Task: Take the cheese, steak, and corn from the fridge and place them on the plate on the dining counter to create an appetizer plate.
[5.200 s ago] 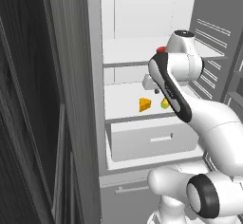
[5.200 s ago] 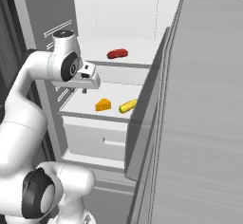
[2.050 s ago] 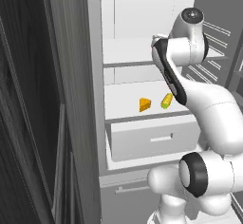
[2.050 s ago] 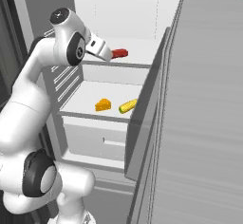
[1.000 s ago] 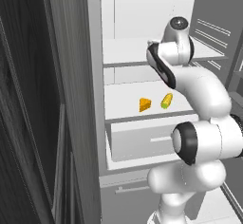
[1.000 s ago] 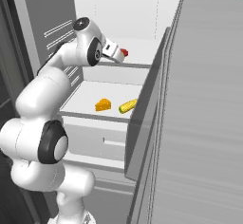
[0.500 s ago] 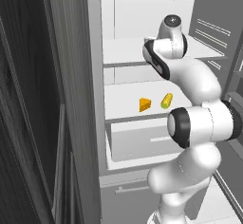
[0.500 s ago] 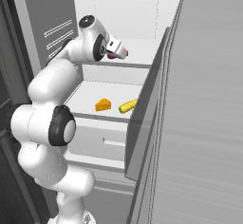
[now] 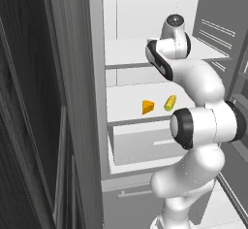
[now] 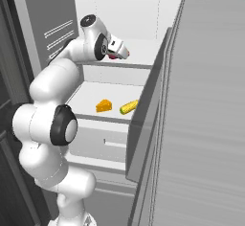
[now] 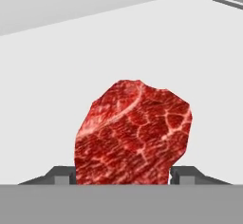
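Up close, the steak (image 11: pixel 133 135) is dark red, marbled, irregular in outline.

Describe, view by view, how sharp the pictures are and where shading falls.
Hand view: steak crisp and evenly lit, no glare, on a plain white shelf. Left base view: the dark cabinet looks smeared. Right base view: cheese and corn sharp, casting only faint shadows.

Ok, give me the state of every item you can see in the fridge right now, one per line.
fridge: door open
steak: flat on the upper shelf, between the gripper fingers
cheese: on the middle shelf, untouched
corn: lying beside the cheese, apart from it
drawer: closed
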